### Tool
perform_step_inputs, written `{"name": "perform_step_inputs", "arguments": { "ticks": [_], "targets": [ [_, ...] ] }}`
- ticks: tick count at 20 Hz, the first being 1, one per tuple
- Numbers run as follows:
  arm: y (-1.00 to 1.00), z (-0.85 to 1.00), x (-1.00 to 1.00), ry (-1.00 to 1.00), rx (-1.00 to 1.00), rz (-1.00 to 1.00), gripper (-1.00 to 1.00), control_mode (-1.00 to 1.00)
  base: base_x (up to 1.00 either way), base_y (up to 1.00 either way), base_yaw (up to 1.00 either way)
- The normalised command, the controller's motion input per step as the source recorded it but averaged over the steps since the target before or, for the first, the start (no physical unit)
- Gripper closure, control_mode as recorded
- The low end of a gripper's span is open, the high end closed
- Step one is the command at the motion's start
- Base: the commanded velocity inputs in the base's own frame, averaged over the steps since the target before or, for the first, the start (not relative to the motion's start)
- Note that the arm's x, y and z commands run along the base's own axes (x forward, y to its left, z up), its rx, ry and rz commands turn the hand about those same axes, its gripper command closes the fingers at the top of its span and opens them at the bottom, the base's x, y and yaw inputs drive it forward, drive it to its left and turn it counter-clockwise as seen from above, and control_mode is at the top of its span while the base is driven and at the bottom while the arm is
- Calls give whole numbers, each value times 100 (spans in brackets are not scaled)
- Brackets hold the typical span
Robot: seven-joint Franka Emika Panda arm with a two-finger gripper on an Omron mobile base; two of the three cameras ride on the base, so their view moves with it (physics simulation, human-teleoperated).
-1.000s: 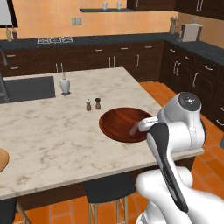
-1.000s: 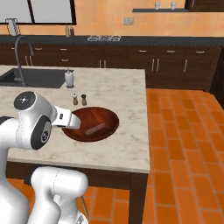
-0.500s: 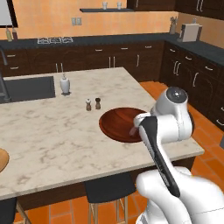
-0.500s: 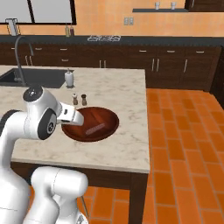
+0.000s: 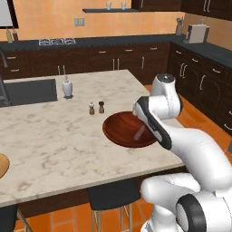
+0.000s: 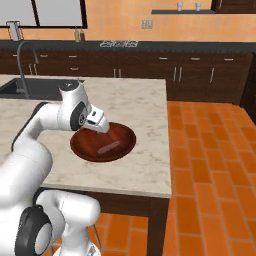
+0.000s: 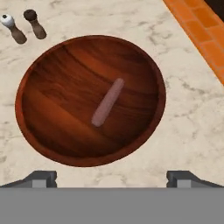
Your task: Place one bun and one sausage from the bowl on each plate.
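Observation:
The dark red-brown wooden bowl (image 7: 30,83) lies on the marble island just ahead of my gripper (image 7: 112,179). One pinkish sausage (image 7: 108,102) rests slantwise in the middle of it. No bun is in view. My gripper hangs open above the bowl's near rim, its fingertips (image 7: 41,178) far apart and holding nothing. In the left base view the arm reaches over the bowl (image 5: 118,133) and the sausage (image 5: 139,132). In the right base view the gripper (image 6: 101,128) hovers over the bowl (image 6: 122,142). The edge of a tan plate (image 5: 2,165) shows at the far left.
Salt shaker (image 7: 12,28) and pepper shaker (image 7: 35,24) stand just beyond the bowl. A white soap dispenser (image 5: 67,87) and the sink (image 5: 27,90) lie further left. The island's right edge drops to the orange tile floor (image 7: 197,30).
The arm has swung left and forward, bringing the hand over the bowl. The gripper has stayed open. The bowl and sausage have not moved.

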Motion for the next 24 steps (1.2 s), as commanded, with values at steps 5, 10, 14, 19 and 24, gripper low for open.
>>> {"name": "perform_step_inputs", "arguments": {
  "ticks": [5,10,14,19,24],
  "targets": [
    [2,-69,51,14,5,-3,-100,-100,0,0,0],
    [1,-78,27,13,-3,-5,-100,-100,0,0,0],
    [0,-78,21,10,0,-1,-100,-100,0,0,0],
    [0,-45,32,6,0,0,-100,-100,0,0,0],
    [0,-36,40,8,-1,0,-100,-100,0,0,0]
  ]
}}
